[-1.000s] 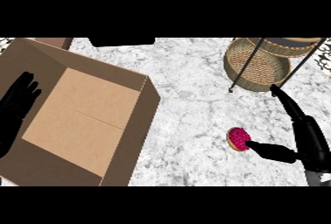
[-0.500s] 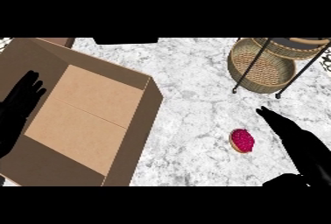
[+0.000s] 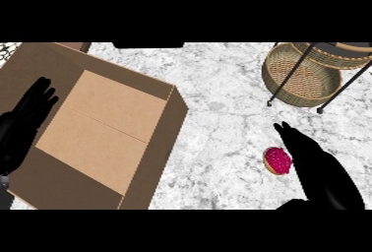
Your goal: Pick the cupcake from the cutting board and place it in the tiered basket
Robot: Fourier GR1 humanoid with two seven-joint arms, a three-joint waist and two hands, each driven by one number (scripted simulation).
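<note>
The cupcake (image 3: 277, 160), pink-topped in a tan wrapper, sits on the marble counter (image 3: 218, 123) right of centre. My right hand (image 3: 314, 165) lies just to its right with straight fingers pointing up and left, its edge against or very near the cupcake; it holds nothing. The wicker tiered basket (image 3: 291, 93) on a black wire frame stands at the top right, well beyond the hand. My left hand (image 3: 27, 120) rests open at the left edge, over the cardboard box. No cutting board shows in the head view.
A large open cardboard box (image 3: 109, 128) fills the left half of the view, its right wall reaching close to the counter's middle. Bare marble lies between the box, the cupcake and the basket.
My right hand, which reached the cupcake from the right a second ago, has swung to lie flat beside it with fingers pointing away. The cupcake stays put.
</note>
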